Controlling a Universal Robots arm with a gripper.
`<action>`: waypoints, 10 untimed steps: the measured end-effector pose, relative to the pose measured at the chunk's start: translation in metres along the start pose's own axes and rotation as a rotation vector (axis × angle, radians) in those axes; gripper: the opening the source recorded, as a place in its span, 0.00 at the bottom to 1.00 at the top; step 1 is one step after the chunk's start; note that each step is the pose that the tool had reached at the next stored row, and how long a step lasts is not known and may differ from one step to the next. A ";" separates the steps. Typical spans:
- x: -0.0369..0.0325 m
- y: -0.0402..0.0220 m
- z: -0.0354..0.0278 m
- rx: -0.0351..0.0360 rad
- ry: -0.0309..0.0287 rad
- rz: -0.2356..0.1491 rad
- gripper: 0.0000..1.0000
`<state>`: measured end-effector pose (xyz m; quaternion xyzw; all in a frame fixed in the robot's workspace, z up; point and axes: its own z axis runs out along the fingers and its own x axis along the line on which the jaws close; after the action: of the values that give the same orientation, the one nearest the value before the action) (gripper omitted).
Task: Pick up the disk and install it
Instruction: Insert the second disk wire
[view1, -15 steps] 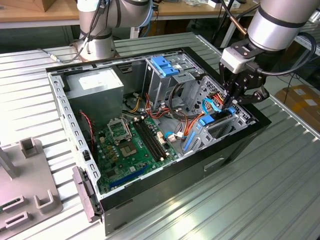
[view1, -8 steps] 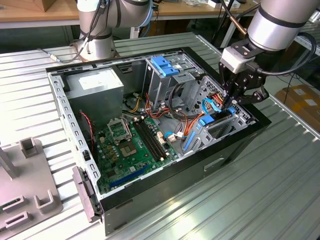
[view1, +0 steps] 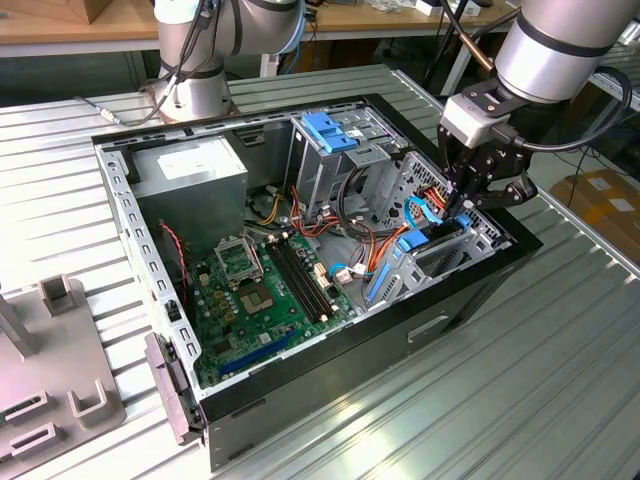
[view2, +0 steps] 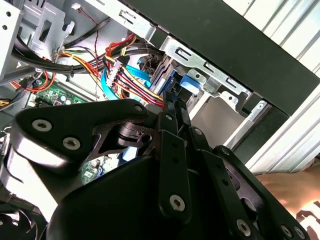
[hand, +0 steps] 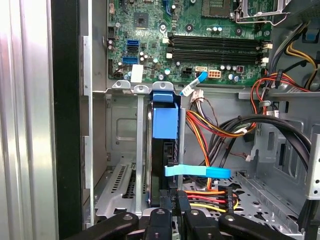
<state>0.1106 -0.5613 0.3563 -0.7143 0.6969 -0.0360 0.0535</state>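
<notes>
The arm reached down into the open computer case (view1: 300, 385) lying on the ribbed metal counter (view1: 520, 400), at the right of the frame in the exterior view. The tool (view1: 462, 205) sat low over the bay near the case's front corner. In the first wrist view the disk (hand: 164, 165) stood on edge in a metal slot at the lower middle of the frame, its blue bracket (hand: 165, 120) facing up and a flat blue cable (hand: 197, 172) crossing just beside it. The tool (hand: 174, 200) had its fingertips drawn close together over the dark edge of the disk, and I took it to be pinching that edge, though the contact itself was partly hidden.

To my eye the disk would be stiff and fairly heavy for its size, with smooth metal faces that could slip. It looked delicate to knocks. The blue bracket or the narrow edges seemed the sensible hold, well clear of the bundle of coloured wires (hand: 210, 197) close by.
</notes>
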 end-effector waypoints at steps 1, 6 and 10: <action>0.0000 0.0000 0.0000 -0.0011 0.0000 0.000 0.16; 0.0000 0.0000 0.0000 -0.0093 -0.0002 0.000 0.16; 0.0001 -0.0036 0.0020 -0.0093 -0.0013 0.000 0.16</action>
<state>0.1144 -0.5612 0.3548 -0.7144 0.6971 -0.0323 0.0506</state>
